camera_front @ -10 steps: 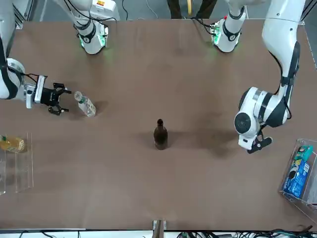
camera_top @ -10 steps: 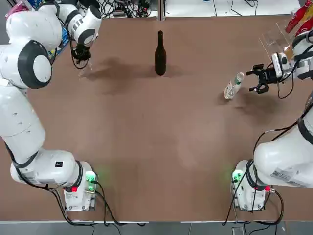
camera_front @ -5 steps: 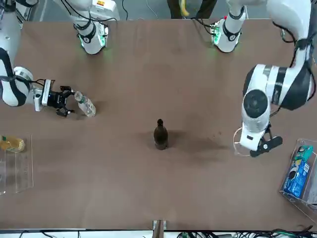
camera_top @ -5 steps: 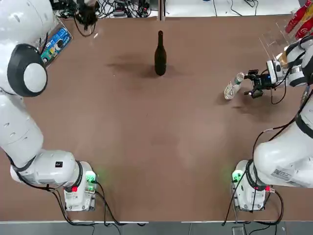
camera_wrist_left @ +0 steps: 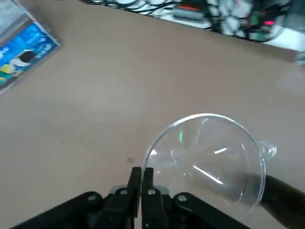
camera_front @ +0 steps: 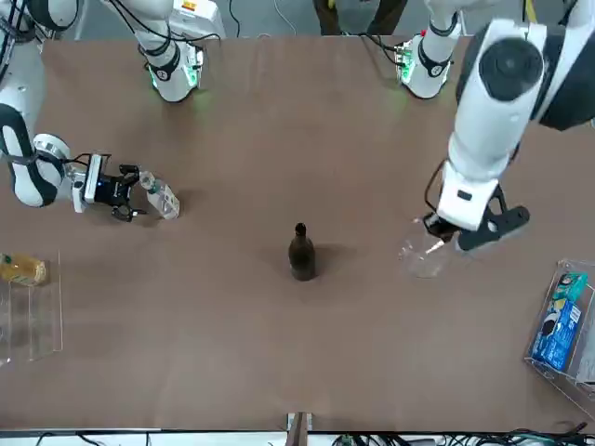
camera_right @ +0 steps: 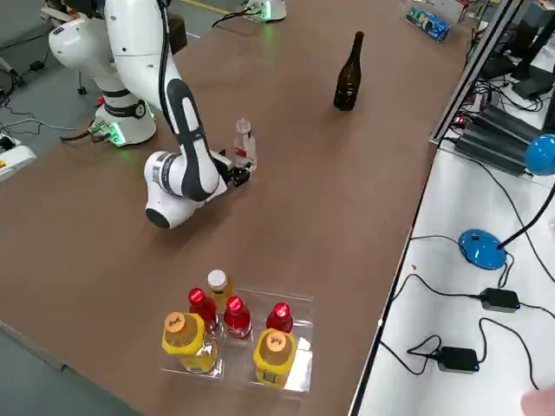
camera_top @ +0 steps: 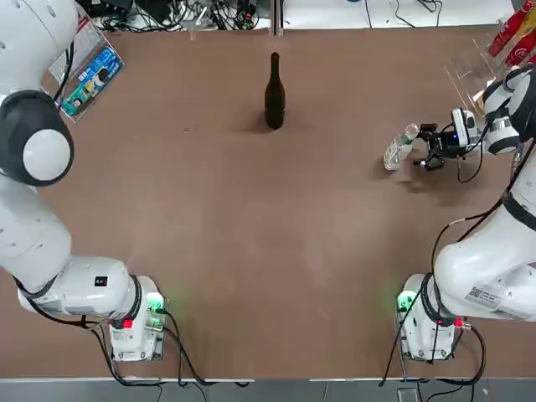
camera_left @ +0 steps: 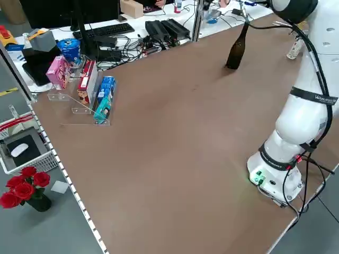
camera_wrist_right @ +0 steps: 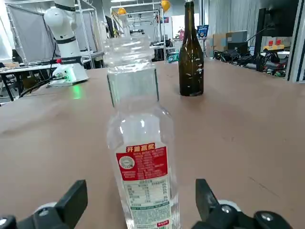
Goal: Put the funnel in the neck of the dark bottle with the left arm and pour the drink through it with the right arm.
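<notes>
The clear funnel [camera_front: 423,253] hangs in the air to the left-arm side of the dark bottle [camera_front: 299,253], its rim pinched by my left gripper [camera_front: 451,240]. In the left wrist view the fingers [camera_wrist_left: 141,172] are shut on the funnel's rim [camera_wrist_left: 209,157]. The dark bottle [camera_top: 274,92] stands upright at the far middle of the table. The drink [camera_top: 399,147], a small clear bottle, stands upright on the right. My right gripper [camera_top: 427,149] is low and level, open, with the drink [camera_wrist_right: 140,157] just beyond its two fingertips [camera_wrist_right: 78,191].
A clear tray of red and yellow bottles [camera_right: 234,338] sits at the far right corner. A blue box in a clear stand [camera_top: 88,71] lies at the far left. Cables and devices [camera_left: 159,32] crowd the bench beyond the far edge.
My left arm has lifted the funnel from the far left of the table and swung it toward the dark bottle. The right gripper has closed in on the drink.
</notes>
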`<control>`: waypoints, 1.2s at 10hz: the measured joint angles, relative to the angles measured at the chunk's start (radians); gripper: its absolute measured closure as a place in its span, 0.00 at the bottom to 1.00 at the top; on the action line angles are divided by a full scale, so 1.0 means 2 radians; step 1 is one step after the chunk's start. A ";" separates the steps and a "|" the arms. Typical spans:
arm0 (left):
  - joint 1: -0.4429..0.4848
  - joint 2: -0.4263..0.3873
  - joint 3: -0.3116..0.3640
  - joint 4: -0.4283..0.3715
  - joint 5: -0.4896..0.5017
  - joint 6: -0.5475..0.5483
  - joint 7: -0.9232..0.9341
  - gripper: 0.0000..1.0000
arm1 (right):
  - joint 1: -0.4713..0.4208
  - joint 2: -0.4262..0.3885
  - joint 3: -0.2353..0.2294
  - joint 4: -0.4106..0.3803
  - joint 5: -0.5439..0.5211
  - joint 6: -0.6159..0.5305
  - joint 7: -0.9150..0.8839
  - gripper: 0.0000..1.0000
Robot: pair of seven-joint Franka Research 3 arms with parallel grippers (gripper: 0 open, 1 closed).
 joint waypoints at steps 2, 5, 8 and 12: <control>-0.004 -0.001 -0.056 0.007 -0.001 0.002 -0.034 0.96 | 0.002 0.008 0.003 0.002 0.010 -0.008 -0.004 0.00; -0.011 0.006 -0.119 0.007 -0.007 0.036 -0.089 0.96 | 0.006 0.012 0.008 0.003 0.019 -0.011 -0.006 0.00; -0.011 0.028 -0.136 0.007 -0.010 0.116 -0.117 0.96 | 0.017 0.018 0.010 0.003 0.033 -0.011 -0.009 0.00; -0.016 0.063 -0.139 0.007 -0.010 0.141 -0.124 0.96 | 0.022 0.021 0.027 0.003 0.043 -0.011 -0.009 0.03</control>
